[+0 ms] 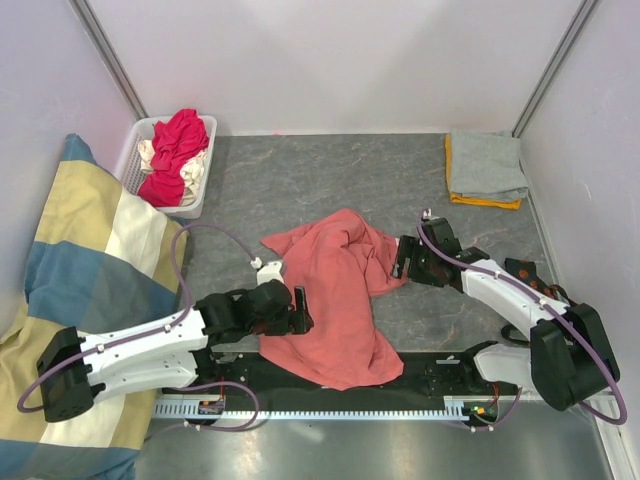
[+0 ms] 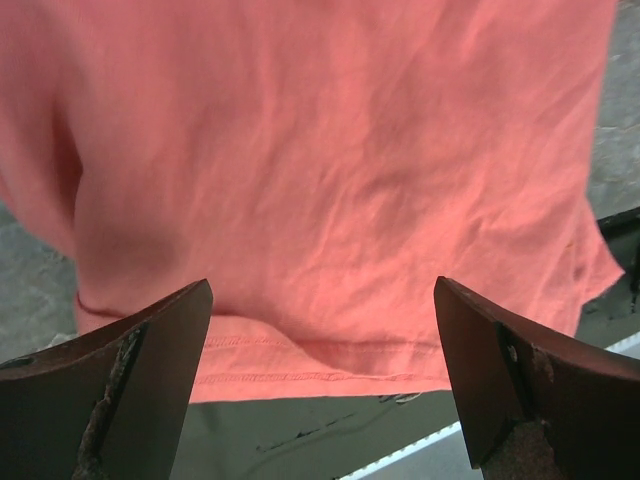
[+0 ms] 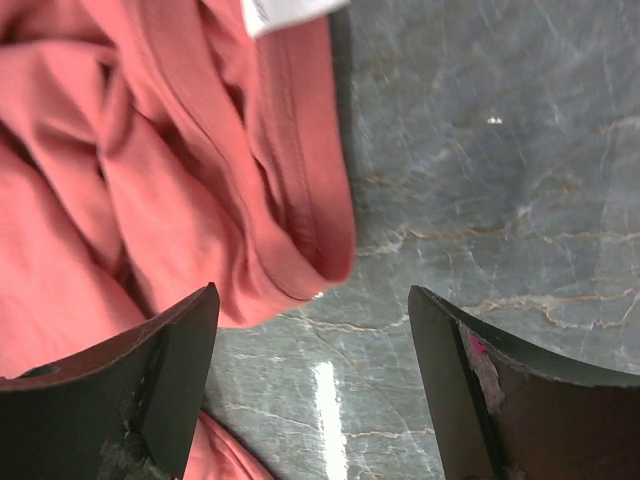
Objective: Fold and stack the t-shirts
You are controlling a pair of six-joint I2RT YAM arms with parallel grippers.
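Note:
A salmon-pink t-shirt [image 1: 340, 290] lies crumpled in the middle of the grey table. My left gripper [image 1: 298, 308] is open and empty at the shirt's left edge; the left wrist view shows the stitched hem [image 2: 300, 365] between its spread jaws. My right gripper [image 1: 400, 257] is open and empty at the shirt's right edge, where the collar fold [image 3: 300, 220] and white neck label [image 3: 285, 12] lie. A folded grey t-shirt [image 1: 486, 165] lies on an orange one [image 1: 484, 201] at the back right. Magenta-red [image 1: 178, 150] and cream [image 1: 195, 168] t-shirts fill the basket.
A white lattice basket [image 1: 133, 155] stands at the back left. A big yellow, blue and cream striped cushion [image 1: 85, 260] lies along the left side under my left arm. White walls enclose the table. A black strip and cable rail [image 1: 330, 405] run along the near edge.

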